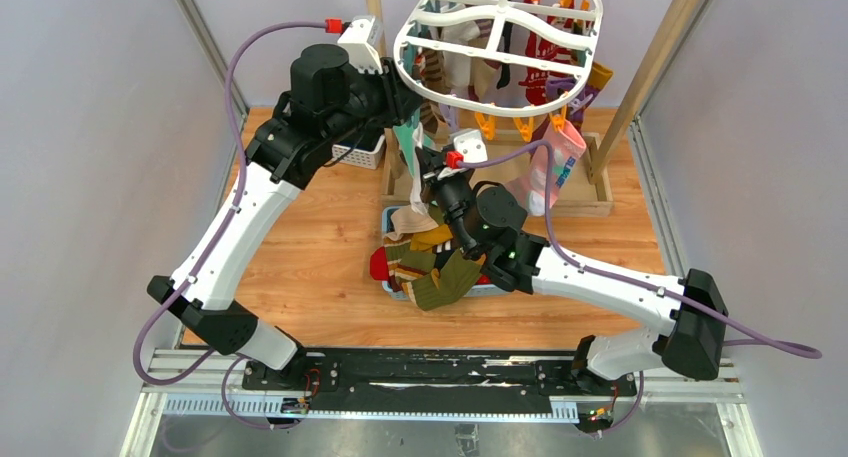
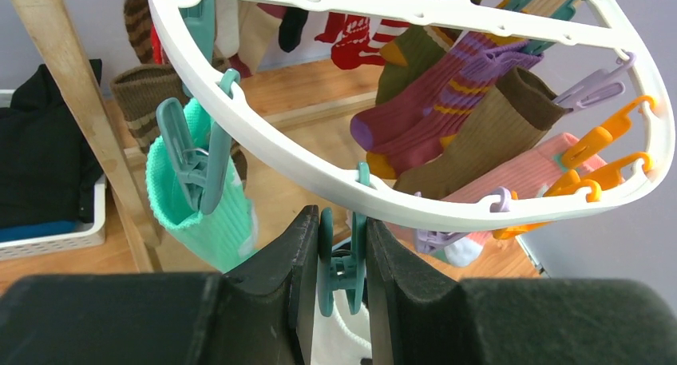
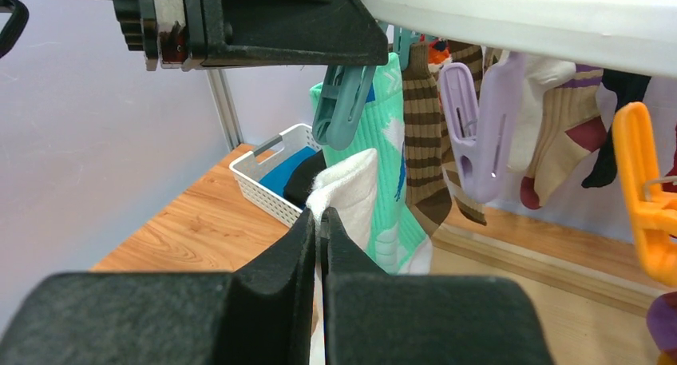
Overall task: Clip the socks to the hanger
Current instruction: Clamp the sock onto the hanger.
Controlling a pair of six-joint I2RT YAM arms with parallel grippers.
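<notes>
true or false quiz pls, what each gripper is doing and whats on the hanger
1. The left gripper is shut on a teal clothespin of the hanger. True.
2. The right gripper is open and holds nothing. False: it is shut on a white sock.
3. A mint sock hangs clipped to the hanger. True.
4. No socks hang on the hanger yet. False: several socks already hang there.

Your left gripper [image 1: 398, 95] sits against the left rim of the white oval plastic hanger [image 1: 500, 47] at upper centre of the frame. Just below, your right gripper [image 1: 437, 167] meets a pale white sock [image 1: 418, 199] dangling over the heap of mixed-colour socks [image 1: 430, 267] at centre.
</notes>
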